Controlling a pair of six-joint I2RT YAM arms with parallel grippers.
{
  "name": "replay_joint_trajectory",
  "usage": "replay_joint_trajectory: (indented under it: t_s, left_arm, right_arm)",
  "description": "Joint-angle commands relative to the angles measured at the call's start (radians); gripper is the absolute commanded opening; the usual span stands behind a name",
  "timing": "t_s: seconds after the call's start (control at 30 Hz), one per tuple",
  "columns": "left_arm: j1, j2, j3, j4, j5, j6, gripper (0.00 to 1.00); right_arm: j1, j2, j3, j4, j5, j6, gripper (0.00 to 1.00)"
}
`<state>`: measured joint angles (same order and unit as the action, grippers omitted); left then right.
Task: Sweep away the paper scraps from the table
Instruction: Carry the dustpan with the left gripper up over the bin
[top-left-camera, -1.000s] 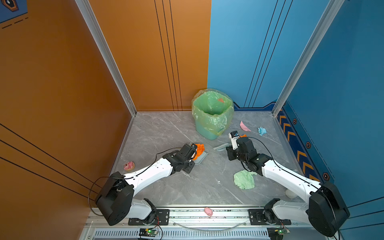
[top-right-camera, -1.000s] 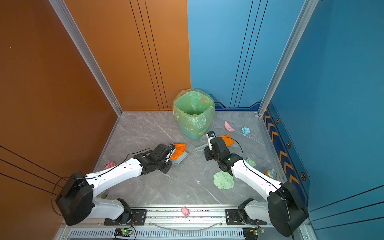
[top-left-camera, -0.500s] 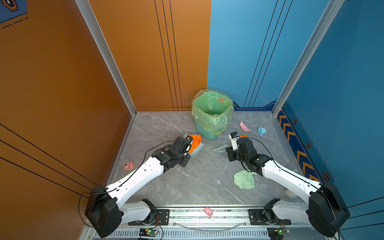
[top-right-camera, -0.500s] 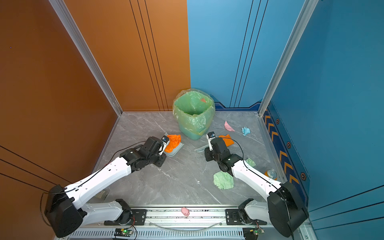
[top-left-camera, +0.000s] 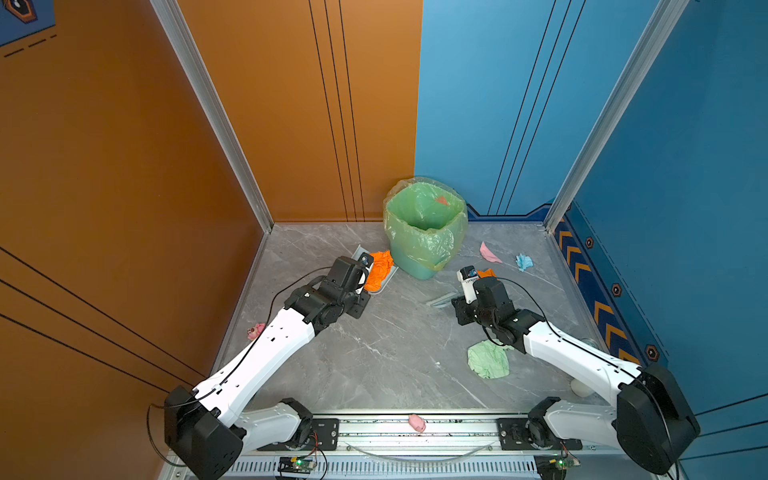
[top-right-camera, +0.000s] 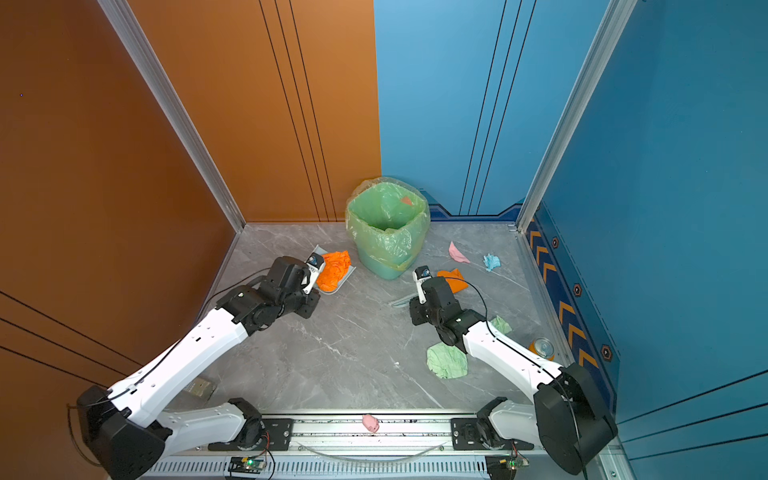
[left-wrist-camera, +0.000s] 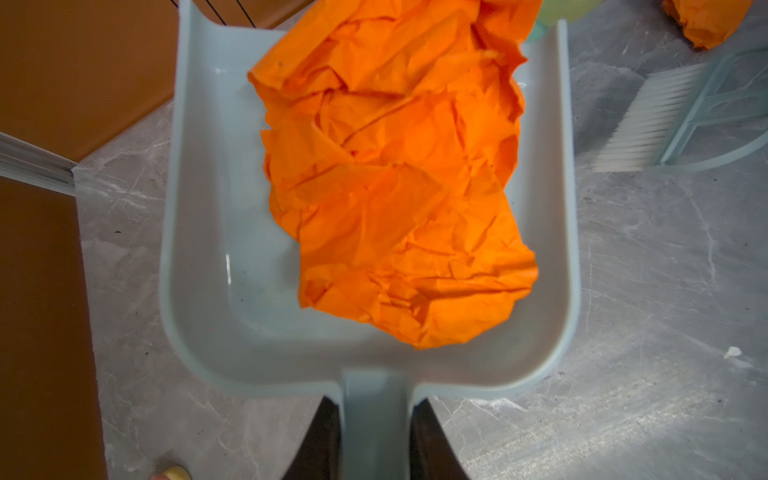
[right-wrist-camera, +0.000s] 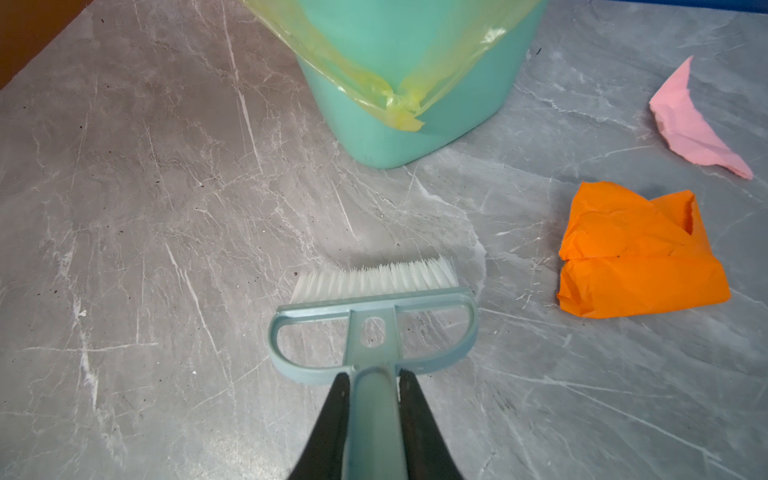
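Orange and blue walls (top-left-camera: 291, 104) box in the grey table (top-left-camera: 374, 365), lined bin (top-left-camera: 415, 268) at its far edge. Left gripper (left-wrist-camera: 376, 405) pinches the dustpan (left-wrist-camera: 216, 249) handle, orange wad (left-wrist-camera: 395, 187) inside; right gripper (right-wrist-camera: 374, 376) clamps the brush (right-wrist-camera: 374, 299). Loose paper scraps (right-wrist-camera: 698, 124) lie near the bin; only a top view catches the can (top-right-camera: 542, 347) by the right edge

Orange wall panels (top-left-camera: 374, 104) adjoin the blue back panel (top-left-camera: 478, 104) on its left; an aluminium post (top-left-camera: 602, 116) and a blue side wall (top-left-camera: 685, 187) stand on its right.

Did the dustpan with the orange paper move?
Yes. The dustpan, in the shut left gripper, went away from the front rail, toward the back wall, ending beside the bin.
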<state>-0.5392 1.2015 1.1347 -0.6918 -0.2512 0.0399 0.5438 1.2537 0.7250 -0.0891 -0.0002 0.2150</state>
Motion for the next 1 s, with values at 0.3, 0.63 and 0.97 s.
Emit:
replay_joint_trajectory:
  t_s: [0.3, 0.63, 0.97]
  left_arm:
    - [0.073, 0.131, 0.265, -0.014, -0.035, 0.097, 0.00]
    - [0.090, 0.237, 0.435, -0.014, -0.035, 0.152, 0.00]
    - [0.092, 0.327, 0.583, -0.015, -0.020, 0.191, 0.00]
  right_arm:
    - [0.000, 0.003, -0.014, 0.015, -0.044, 0.020, 0.00]
    - [0.009, -0.016, -0.051, 0.060, -0.082, -0.012, 0.00]
    - [0.015, -0.044, -0.084, 0.083, -0.101, -0.015, 0.00]
